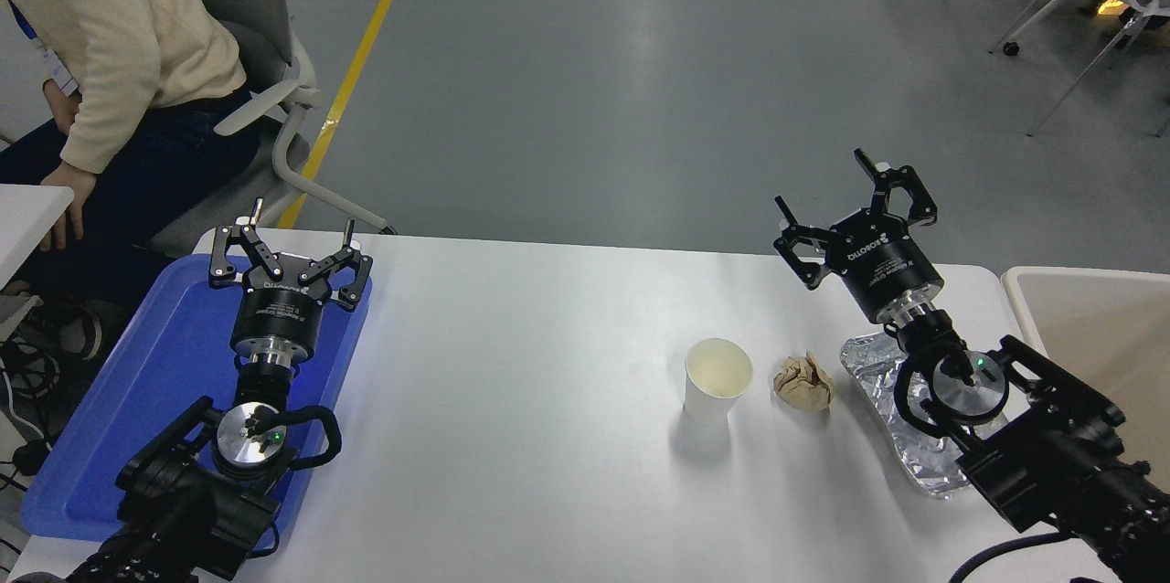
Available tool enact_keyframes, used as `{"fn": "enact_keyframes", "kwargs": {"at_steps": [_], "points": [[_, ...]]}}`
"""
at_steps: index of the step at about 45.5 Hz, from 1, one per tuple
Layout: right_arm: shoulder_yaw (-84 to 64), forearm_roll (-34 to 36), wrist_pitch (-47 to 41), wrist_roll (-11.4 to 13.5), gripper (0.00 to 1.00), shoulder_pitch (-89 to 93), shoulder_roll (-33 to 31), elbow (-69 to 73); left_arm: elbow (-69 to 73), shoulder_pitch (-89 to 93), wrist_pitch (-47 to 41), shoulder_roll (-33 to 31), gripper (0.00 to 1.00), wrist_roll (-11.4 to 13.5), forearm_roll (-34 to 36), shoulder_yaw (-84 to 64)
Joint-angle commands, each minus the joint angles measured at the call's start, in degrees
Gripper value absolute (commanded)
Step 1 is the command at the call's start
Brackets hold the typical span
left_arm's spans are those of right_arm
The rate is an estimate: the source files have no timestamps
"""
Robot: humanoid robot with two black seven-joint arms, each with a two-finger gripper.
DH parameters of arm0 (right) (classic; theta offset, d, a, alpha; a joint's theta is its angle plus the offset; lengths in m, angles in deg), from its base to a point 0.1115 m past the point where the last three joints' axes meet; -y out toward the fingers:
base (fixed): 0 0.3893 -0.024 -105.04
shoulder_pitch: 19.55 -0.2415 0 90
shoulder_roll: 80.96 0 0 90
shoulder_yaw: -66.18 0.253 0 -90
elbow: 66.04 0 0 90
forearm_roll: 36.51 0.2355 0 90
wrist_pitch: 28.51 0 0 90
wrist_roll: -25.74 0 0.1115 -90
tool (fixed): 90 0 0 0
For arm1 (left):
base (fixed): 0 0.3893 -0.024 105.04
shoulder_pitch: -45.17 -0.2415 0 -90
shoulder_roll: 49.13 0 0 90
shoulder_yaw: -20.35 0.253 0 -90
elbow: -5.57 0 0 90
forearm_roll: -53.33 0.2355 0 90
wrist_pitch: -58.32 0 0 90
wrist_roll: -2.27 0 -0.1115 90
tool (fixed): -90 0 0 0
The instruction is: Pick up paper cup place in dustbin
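Note:
The white paper cup stands upright on the white table, right of centre, its pale inside showing. The beige dustbin shows at the right edge, only its rim and inner wall in view. My right gripper is open and empty, held above the table's far edge, beyond and to the right of the cup and well apart from it. My left gripper is open and empty, parked over the blue tray at the lower left.
A crumpled tan paper ball lies just right of the cup. A crinkled silver foil tray lies under my right arm. A flat blue tray sits at the left. A seated person is at the far left.

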Motion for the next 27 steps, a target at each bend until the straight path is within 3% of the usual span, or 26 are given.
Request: {"fn": "enact_keyframes", "kwargs": {"at_steps": [1,27], "points": [[0.02,0.03,0.09,0.0,1.0,0.11,-0.05,0.17,0.0,0.0,-0.02,0.02,1.0,0.09,0.17,0.03],[-0.5,-0.06,0.18,0.0,1.0,0.11,-0.4,0.34,0.0,0.0,-0.02,0.02,1.0,0.0,0.09,0.03]]}}
